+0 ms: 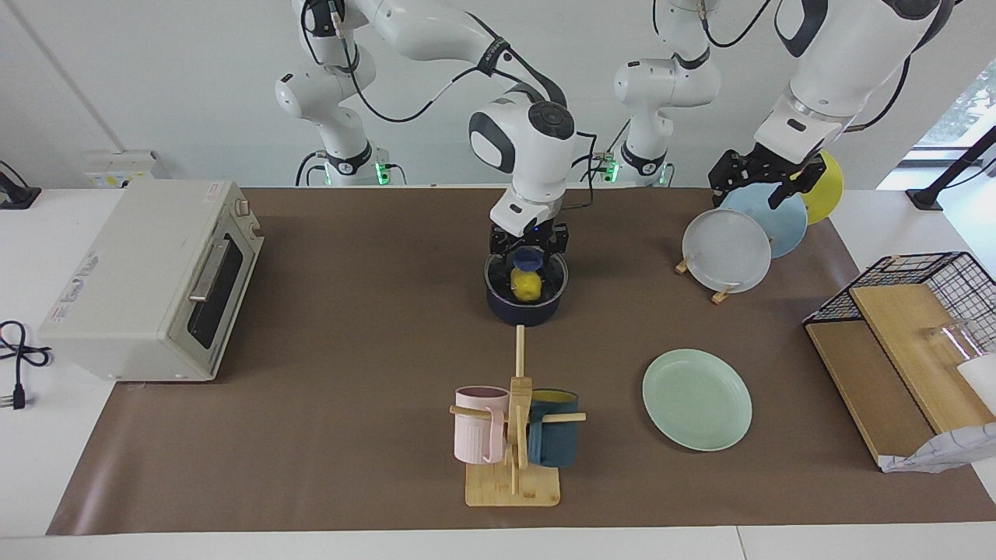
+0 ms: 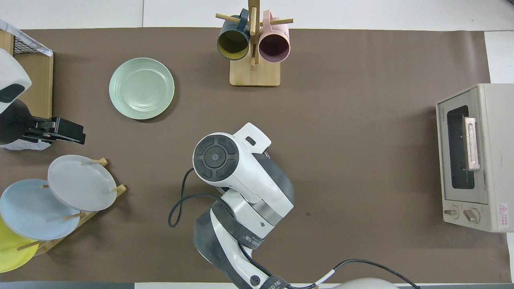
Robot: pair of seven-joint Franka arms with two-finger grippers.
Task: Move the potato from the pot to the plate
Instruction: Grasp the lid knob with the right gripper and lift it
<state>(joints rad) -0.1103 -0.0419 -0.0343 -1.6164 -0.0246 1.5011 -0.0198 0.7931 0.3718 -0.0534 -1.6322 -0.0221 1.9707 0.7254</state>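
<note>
your right gripper (image 1: pixel 529 260) sits in the pot (image 1: pixel 527 295), grip on the potato (image 1: pixel 527 285) unclear; it may slip short of the plate (image 1: pixel 697 399).

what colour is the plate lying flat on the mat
Pale mint green; the plate shows best in the overhead view.

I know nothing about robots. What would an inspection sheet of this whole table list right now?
Surface: brown mat covering the table.
Job's things: potato inside pot; mint-green plate bare.
Clutter: toaster oven, mug rack with pink and dark blue mugs, plate rack, wire basket.
Grippers: right gripper down in the pot at the potato; left gripper waits over the plate rack.
Cables: black cable looping off the right arm.
Surroundings: white wall.
</note>
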